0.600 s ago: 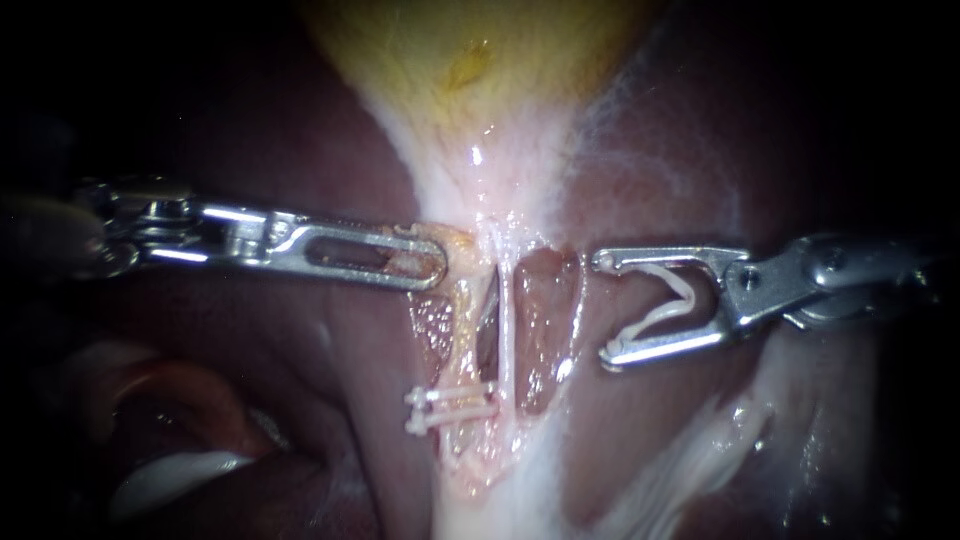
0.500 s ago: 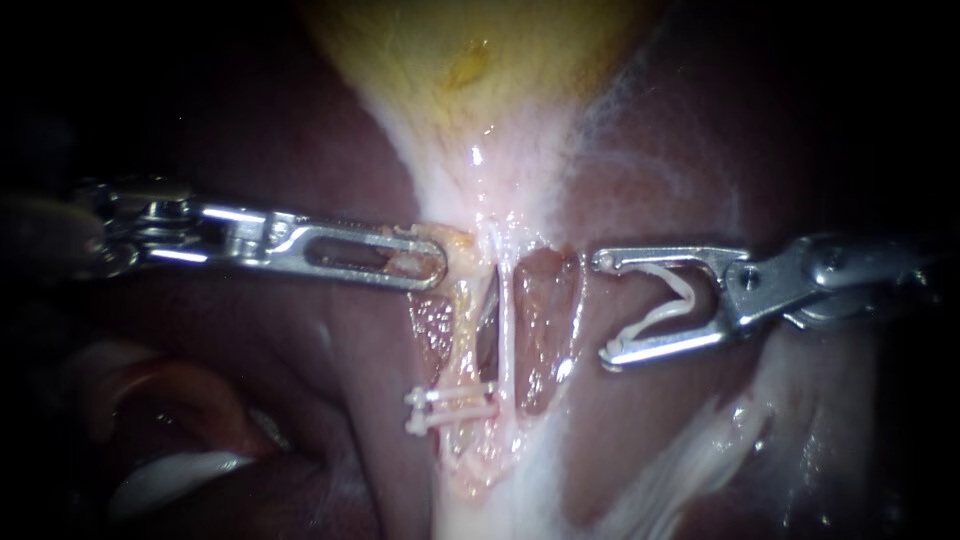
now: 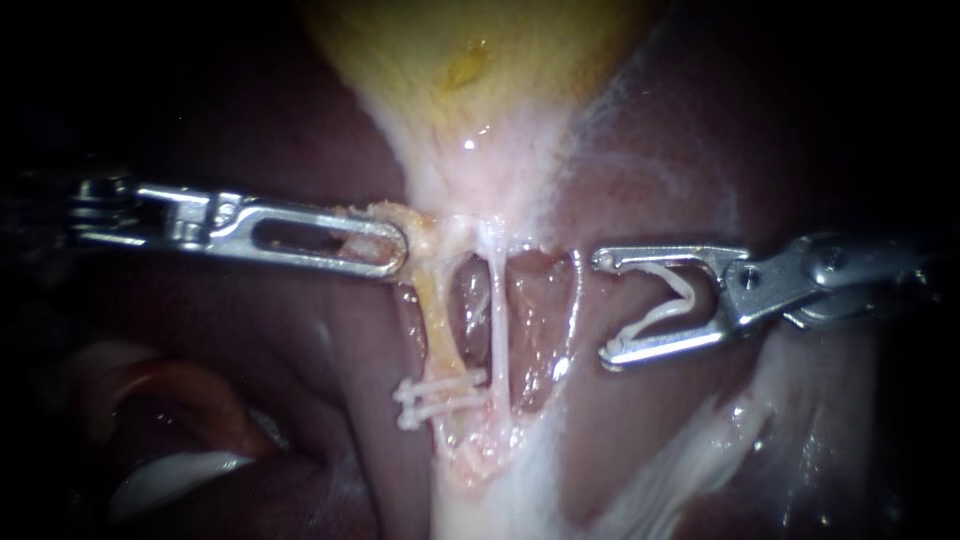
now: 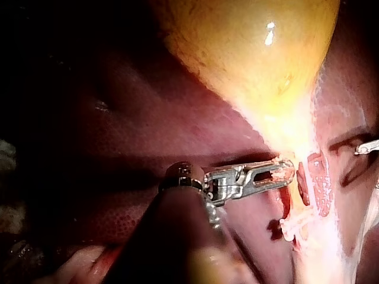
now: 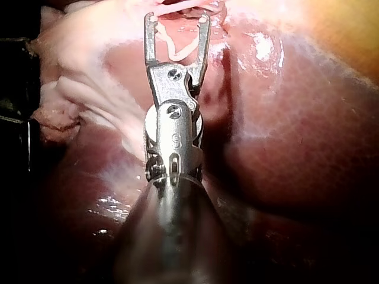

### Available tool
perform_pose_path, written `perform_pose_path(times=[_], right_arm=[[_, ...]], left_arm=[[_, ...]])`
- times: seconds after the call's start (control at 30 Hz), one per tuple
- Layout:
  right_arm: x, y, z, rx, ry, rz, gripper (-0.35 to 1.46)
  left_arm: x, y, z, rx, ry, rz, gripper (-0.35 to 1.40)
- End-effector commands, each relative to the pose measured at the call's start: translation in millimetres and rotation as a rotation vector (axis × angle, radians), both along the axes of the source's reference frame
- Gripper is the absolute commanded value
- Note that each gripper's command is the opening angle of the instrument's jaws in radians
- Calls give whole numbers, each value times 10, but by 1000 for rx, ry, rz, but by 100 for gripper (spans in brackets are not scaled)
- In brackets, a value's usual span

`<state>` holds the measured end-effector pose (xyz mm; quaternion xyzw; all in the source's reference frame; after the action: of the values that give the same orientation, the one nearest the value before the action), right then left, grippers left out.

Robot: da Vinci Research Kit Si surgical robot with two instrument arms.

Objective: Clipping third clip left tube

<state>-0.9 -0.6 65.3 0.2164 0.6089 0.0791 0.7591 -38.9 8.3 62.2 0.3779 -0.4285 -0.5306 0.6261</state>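
Endoscope view, nearest first: two clips (image 3: 440, 400) lie side by side across the lower end of the left tube (image 3: 437, 320), their white ends jutting out on its outer side. From them the left tube, a yellowish strand, climbs and slants toward my left instrument (image 3: 398, 248), whose jaws are clamped on the yellowish tissue (image 3: 420, 235) at the tube's top. Just beside it the right tube (image 3: 497, 320), thin and white, runs nearly straight up.

Compared with half a second ago, my left instrument has drawn back toward its own side and a little upward, taking the tissue with it. The left tube now looks taut and leans away from the right tube. The window between the two has widened, and the clips have shifted slightly the same way.

My right instrument (image 3: 604, 308) has not moved against the liver (image 3: 640, 180). It waits well apart from both tubes, its jaws spread wide with each one bearing on a leg of the white clip (image 3: 688, 293) cradled between them. Farthest back, the yellow gallbladder (image 3: 470, 60) narrows down toward the grasp.

As I judge it, the pull bares a clean stretch of left tube above the two clips for the third. The right tube lies between the loaded jaws and that stretch, so the approach must take in the left tube alone.
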Motion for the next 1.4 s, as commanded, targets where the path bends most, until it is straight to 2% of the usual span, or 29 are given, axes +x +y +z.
perform_pose_path(times=[0.03, 0.3, 0.47, 0.7, 1.3, 1.4], right_arm=[[1, 0, 0, 0, 0, 1, 50], [23, -10, 12, -9, -16, -8, 50], [49, -23, 33, -5, -39, -26, 50], [83, -41, 63, 41, -62, -33, 50], [144, -58, 91, 155, -67, -46, 50], [150, -58, 93, 196, -44, -47, 49]], left_arm=[[-1, 0, -1, -2, 0, -1, -35], [-3, -1, 0, -2, 1, -2, -35], [-4, -2, 1, -3, 2, -3, -35], [-7, -3, -1, -3, 2, -4, -35], [-14, -5, -4, -9, 4, -5, -35], [-14, -5, -4, -9, 4, -5, -35]])
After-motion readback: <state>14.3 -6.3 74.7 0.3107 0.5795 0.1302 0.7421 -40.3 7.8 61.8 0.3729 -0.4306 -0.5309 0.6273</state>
